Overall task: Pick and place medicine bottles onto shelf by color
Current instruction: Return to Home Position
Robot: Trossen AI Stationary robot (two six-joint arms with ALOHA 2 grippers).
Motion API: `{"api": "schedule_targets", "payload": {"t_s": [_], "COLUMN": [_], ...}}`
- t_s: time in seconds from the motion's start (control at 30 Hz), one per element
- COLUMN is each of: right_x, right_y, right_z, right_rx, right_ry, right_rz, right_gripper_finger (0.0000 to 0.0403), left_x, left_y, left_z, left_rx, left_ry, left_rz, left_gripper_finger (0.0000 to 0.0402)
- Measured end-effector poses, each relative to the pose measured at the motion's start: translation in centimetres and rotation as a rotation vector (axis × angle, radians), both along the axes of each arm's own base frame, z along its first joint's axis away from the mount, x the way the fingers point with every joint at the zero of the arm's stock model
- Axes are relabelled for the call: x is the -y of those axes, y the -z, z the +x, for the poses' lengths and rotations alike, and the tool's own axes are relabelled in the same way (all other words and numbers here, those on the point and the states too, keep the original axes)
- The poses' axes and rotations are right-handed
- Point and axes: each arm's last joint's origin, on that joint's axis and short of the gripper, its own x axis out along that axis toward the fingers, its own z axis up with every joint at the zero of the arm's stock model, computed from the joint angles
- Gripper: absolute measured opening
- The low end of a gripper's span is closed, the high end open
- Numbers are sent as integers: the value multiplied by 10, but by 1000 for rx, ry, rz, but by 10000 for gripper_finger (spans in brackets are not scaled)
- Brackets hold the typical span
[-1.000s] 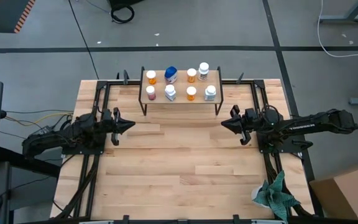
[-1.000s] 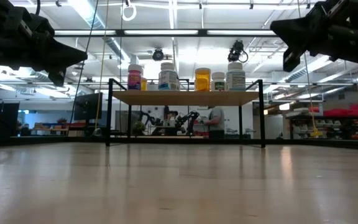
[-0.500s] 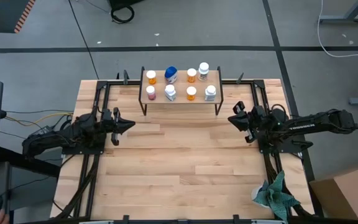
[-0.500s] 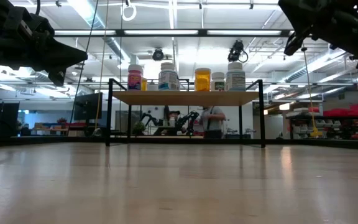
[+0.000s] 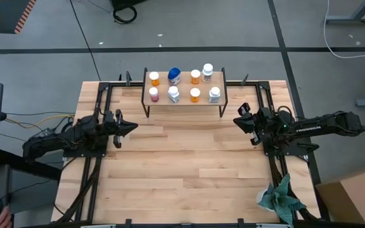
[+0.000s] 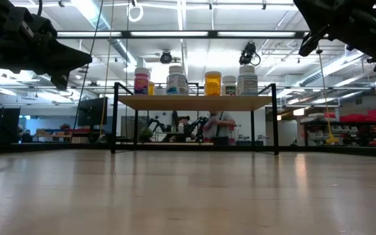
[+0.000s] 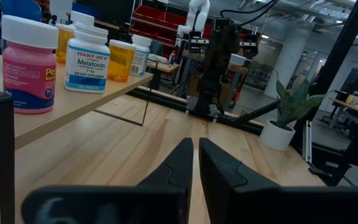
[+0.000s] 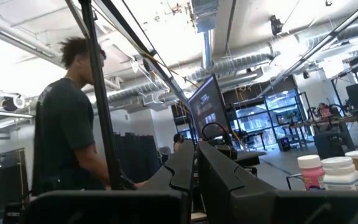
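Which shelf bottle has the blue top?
The blue-topped bottle in the far row of the shelf, second from left in the high view; the rest have white caps.

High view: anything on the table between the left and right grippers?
Nothing. In the high view only bare tabletop runs from the left gripper to the right gripper. The shelf stands just behind that line.

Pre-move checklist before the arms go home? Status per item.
1. All eight medicine bottles upright on the shelf: ok.
2. No bottle left on the table: ok.
3. Left tool shut, empty, apart from the shelf: ok.
4. Right tool shut, empty, apart from the shelf: ok.
5. Person in the right wrist view, clearance from the right arm: cannot tell.
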Motion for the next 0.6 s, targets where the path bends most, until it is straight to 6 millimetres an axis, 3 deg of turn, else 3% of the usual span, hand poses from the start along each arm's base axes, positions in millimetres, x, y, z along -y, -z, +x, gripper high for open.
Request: {"api": "schedule_targets", "payload": {"t_s": [0.6], "right_x": [0], "right_y": [0], "right_z": [0], "right_rx": [0], "right_ry": [0], "right_rz": [0], "right_gripper_finger": [28], "left_x": [0], "left_y": [0], "left_z": [0], "left_rx": [0], "left_ry": [0], "left_rz": [0], "left_gripper_finger": [32]}}
